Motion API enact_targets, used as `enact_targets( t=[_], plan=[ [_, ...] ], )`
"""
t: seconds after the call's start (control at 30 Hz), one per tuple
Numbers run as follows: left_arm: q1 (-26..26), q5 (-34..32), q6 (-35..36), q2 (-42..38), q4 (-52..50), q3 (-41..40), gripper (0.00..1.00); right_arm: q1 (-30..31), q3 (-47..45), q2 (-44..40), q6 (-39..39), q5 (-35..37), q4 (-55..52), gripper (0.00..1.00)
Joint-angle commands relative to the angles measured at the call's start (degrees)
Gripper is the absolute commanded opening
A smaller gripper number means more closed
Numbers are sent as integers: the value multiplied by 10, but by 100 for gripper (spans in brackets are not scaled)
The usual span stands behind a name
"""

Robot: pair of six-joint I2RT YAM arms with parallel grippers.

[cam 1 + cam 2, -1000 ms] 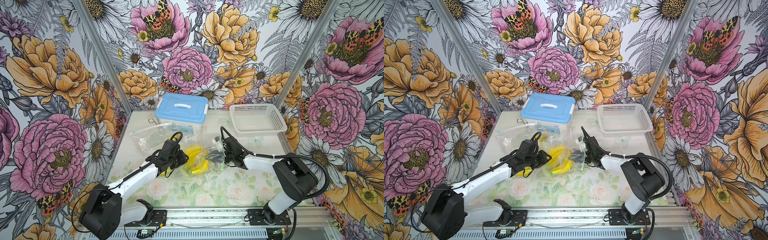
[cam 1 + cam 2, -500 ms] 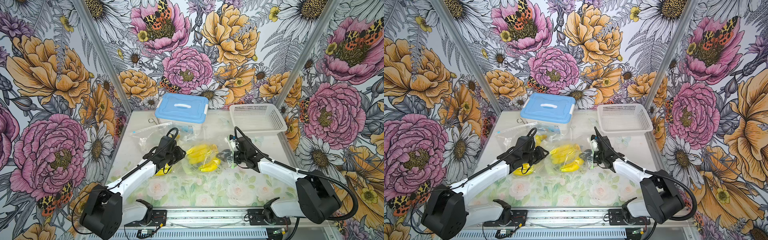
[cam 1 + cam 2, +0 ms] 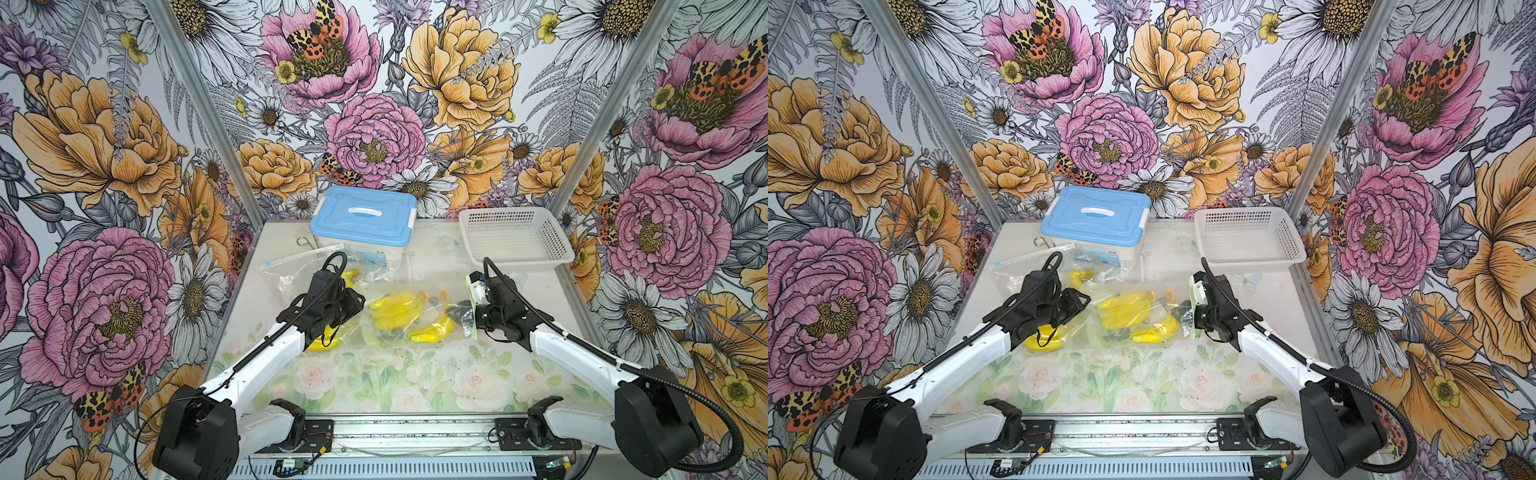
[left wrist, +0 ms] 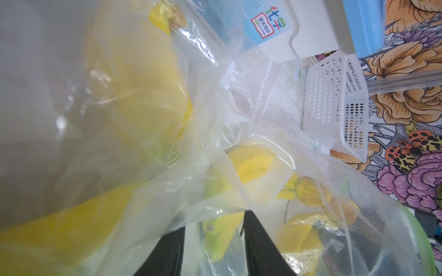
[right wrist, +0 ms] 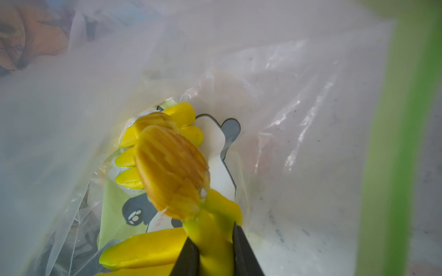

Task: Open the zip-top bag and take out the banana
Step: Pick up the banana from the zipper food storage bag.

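A clear zip-top bag lies mid-table with its green zip strip at the right end. Inside are a yellow bunch and a banana. My right gripper reaches in through the mouth. In the right wrist view it is shut on the banana's yellow-green stem, just behind its brown tip. My left gripper is at the bag's left end. In the left wrist view its fingers stand apart, with loose bag film over and between them.
A blue-lidded box and a white basket stand at the back. A second clear bag lies back left. Another banana lies under my left wrist. A small metal hook sits near the box.
My right gripper has drawn back to the right with the banana, and the bag and bunch slid right with it. My left gripper's fingers have spread slightly.
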Motion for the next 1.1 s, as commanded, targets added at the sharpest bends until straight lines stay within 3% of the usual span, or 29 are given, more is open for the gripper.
enact_targets(
  t=[0.0, 0.2, 0.43, 0.57, 0.8, 1.07],
  plan=[
    [-5, -48, -17, -14, -17, -21, 42, -14, -5, -44, -2, 67, -34, 21],
    [-21, -86, -44, -33, -28, -46, 41, -42, 3, -94, -16, 116, -83, 21],
    [-19, -93, -48, -48, -32, -57, 41, -77, 18, -112, -38, 143, -111, 22],
    [-16, -88, -48, -49, -32, -57, 41, -112, 53, -115, -66, 193, -118, 23],
    [-13, -76, -41, -45, -32, -53, 41, -219, 192, -14, -133, 224, -114, 24],
    [-9, -67, -40, -53, -32, -57, 41, -271, 359, 134, -143, 214, -91, 24]
  ],
)
